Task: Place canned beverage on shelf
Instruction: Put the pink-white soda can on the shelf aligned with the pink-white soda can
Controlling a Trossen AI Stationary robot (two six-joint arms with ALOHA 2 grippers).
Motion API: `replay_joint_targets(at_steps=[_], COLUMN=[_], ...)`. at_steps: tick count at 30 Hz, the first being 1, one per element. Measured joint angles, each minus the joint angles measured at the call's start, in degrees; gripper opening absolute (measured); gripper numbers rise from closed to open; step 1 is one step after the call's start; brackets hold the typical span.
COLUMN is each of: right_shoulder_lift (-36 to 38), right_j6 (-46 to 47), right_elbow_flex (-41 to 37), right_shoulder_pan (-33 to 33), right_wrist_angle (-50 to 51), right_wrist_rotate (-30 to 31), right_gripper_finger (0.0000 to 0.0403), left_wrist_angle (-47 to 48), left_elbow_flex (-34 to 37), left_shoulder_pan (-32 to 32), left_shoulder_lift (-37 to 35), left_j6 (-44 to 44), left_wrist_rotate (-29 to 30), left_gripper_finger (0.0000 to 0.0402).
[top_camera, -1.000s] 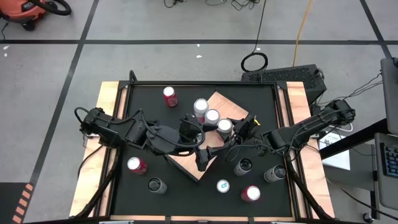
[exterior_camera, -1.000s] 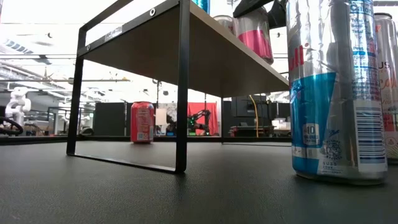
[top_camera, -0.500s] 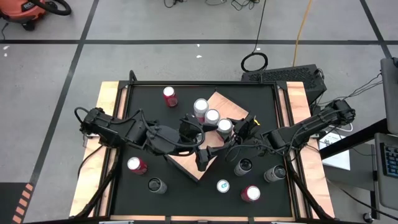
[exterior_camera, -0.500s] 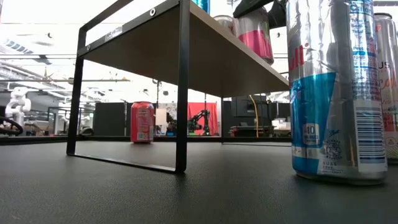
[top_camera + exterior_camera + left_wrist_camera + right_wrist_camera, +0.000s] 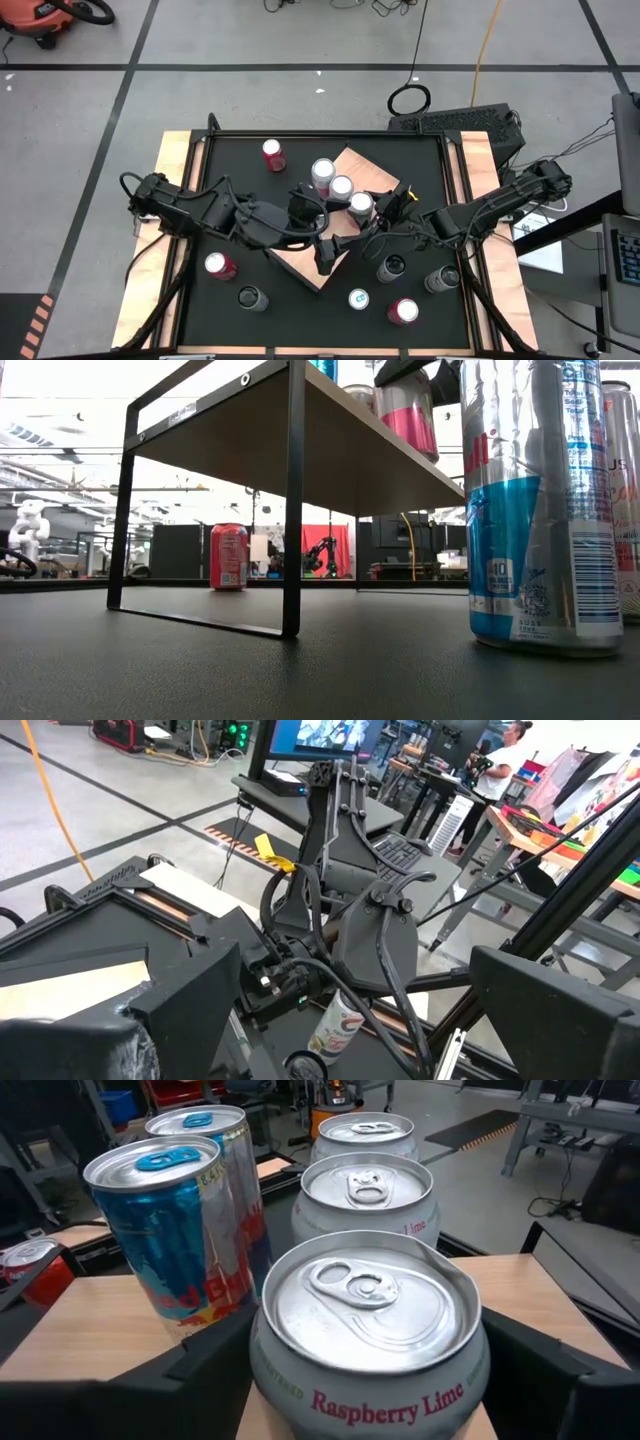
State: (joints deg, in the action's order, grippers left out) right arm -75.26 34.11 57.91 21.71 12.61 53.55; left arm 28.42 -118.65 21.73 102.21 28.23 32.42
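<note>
A: Where was the can?

B: The Raspberry Lime can (image 5: pixel 368 1342) stood upright on the shelf (image 5: pixel 302 262), third in a row with two silver cans (image 5: pixel 366 1192); two blue cans (image 5: pixel 176 1230) stood just beside. The right tool (image 5: pixel 377 212) bracketed it, fingers (image 5: pixel 190 1370) close on either side; I couldn't tell whether they still gripped or had let go.

A: And the risk?

B: I judged that a crooked retreat could drag the can into its neighbours and topple the row, packed that tightly.

A: The other arm?

B: The left tool (image 5: pixel 325 262) hung over the shelf's near corner, spread wide and empty.

A: Any containers open?

B: Every visible tab looked sealed; contents couldn't be seen. More cans stood loose on the desk (image 5: pixel 232 150).
</note>
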Motion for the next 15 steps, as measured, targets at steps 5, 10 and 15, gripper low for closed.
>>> replay_joint_targets(at_steps=[5,10,15], right_shoulder_lift=[0.0,0.0,0.0], right_j6=[1.2,1.1,1.1], right_elbow_flex=[0.0,0.0,0.0], right_shoulder_pan=[-0.3,-0.6,-1.2], right_wrist_angle=[0.8,0.9,0.9], right_wrist_rotate=[-0.8,-1.5,-5.3], right_gripper_finger=[0.0317,0.0319,0.032], left_wrist_angle=[0.0,0.0,0.0], left_elbow_flex=[0.0,0.0,0.0], left_shoulder_pan=[0.0,0.0,0.0], left_shoulder_lift=[0.0,0.0,0.0], left_j6=[0.0,0.0,0.0], left_wrist_rotate=[0.0,0.0,0.0], left_gripper_finger=[0.0391,0.0391,0.0391])
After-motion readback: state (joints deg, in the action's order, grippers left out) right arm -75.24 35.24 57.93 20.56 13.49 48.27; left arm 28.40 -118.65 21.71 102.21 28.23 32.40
